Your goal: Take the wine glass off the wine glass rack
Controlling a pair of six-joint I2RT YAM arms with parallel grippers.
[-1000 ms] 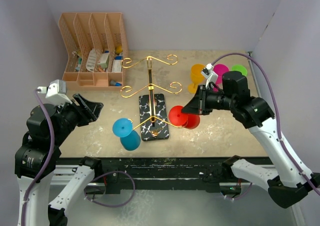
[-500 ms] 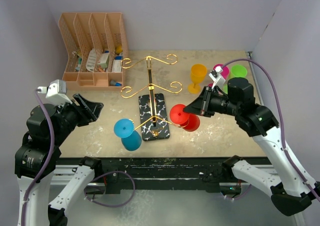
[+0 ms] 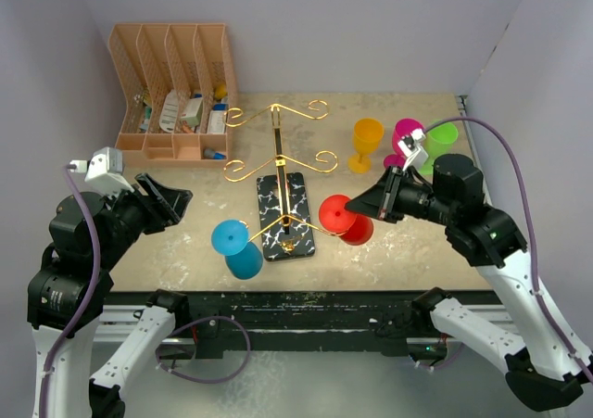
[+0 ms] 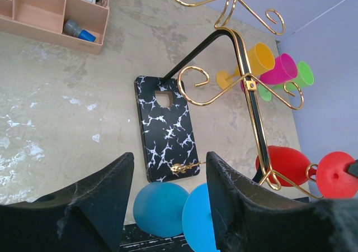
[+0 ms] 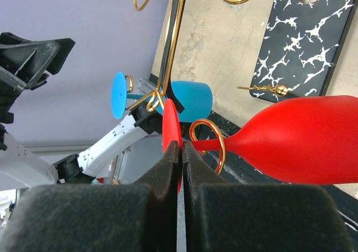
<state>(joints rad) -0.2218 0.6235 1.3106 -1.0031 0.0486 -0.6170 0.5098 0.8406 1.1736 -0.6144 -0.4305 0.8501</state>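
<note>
The gold wire wine glass rack stands on its black marble base at the table's middle. A red wine glass hangs sideways on the lower right arm, its stem still inside the curled hook. My right gripper is shut on the thin red foot disc of that glass; in the right wrist view the gripper pinches its edge. A blue wine glass hangs on the lower left arm. My left gripper is open and empty, left of the rack, and in the left wrist view it sits above the blue glass.
A peach slotted organiser with small items stands at the back left. Yellow, pink and green glasses stand at the back right, behind my right arm. The table's front edge lies just below the hanging glasses.
My right gripper has drawn back to the right with the red glass's foot in it, sliding the glass slightly outward along the rack arm. The left arm has not moved.
</note>
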